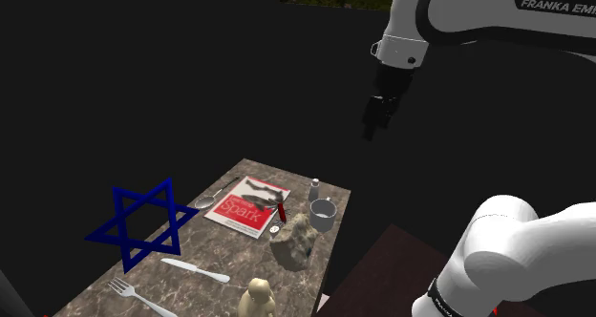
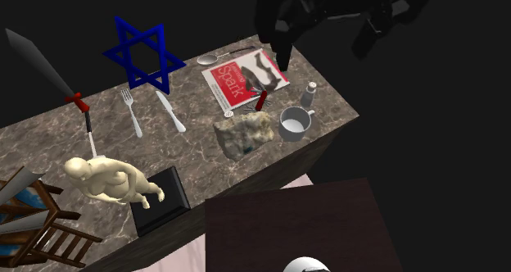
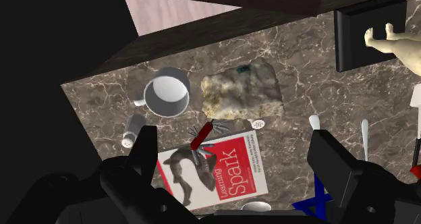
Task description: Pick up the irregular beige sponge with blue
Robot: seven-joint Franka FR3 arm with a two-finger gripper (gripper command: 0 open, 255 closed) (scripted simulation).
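1. The gripper [image 1: 372, 129] hung high over the far end of the marbled table [image 1: 212, 250], well apart from everything on it.
2. In the wrist view I saw its two black fingers [image 3: 145, 148] standing wide apart with nothing between them.
3. The sponge [image 3: 241, 91], a lumpy beige-grey block with a small blue-green patch on one edge, lay on the table beyond the fingertips, roughly in line with the gap between them.
4. In the shoulder view the sponge [image 1: 293, 239] sat near the table edge that faces the dark stand [image 1: 382, 267].
5. A white mug [image 3: 166, 93] stood upright just beside the sponge, mouth up, and a small shaker [image 3: 133, 131] stood near the mug on its other side.
6. A red-and-white "Spark" magazine [image 3: 216, 172] lay flat near the sponge, with a red pocket knife [image 3: 206, 133] resting on the magazine corner closest to it.
7. In the second exterior view I made out a blue six-pointed star [image 2: 146, 56] standing by the far edge, a spoon [image 2: 214, 57] beside the magazine, and a fork [image 2: 131, 111] and table knife [image 2: 171, 111] lying side by side.
8. A pale figurine [image 2: 106, 179] stood upright, its feet on a black base [image 2: 160, 198].
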